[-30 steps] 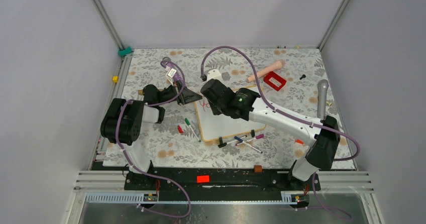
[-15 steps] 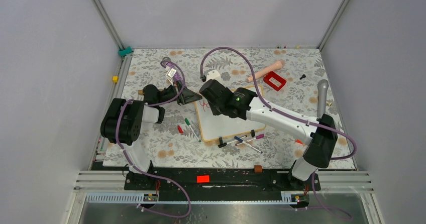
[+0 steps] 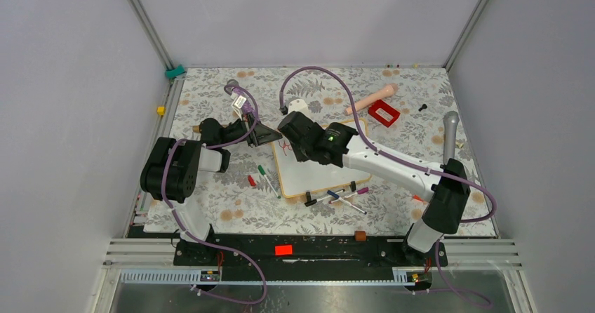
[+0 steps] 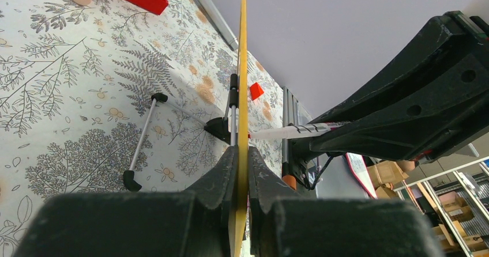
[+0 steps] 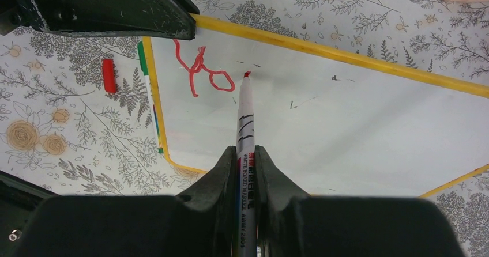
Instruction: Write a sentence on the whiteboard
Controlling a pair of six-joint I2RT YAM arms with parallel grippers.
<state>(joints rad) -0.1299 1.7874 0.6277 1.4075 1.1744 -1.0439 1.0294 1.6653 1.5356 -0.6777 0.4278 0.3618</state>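
The whiteboard (image 3: 312, 171) is held up above the floral tablecloth, and its white face fills the right wrist view (image 5: 334, 130). Red lettering (image 5: 200, 70), two looped letters like "Yo", sits near its far left corner (image 3: 284, 145). My right gripper (image 5: 246, 153) is shut on a white whiteboard marker (image 5: 244, 118), its red tip (image 5: 247, 74) at the board just right of the letters. My left gripper (image 4: 242, 165) is shut on the board's yellow-wood edge (image 4: 243, 67) at that corner (image 3: 273, 137). In the top view my right gripper (image 3: 286, 144) hovers over the lettering.
Several markers (image 3: 337, 195) lie at the board's near edge. A green marker (image 3: 265, 176) and a red cap (image 3: 251, 180) lie to its left. A red box (image 3: 383, 112), a pink cylinder (image 3: 370, 99) and a microphone (image 3: 449, 136) lie beyond and to the right.
My right arm has shifted slightly left with the marker over the board's far left corner. The left gripper and the board have not moved.
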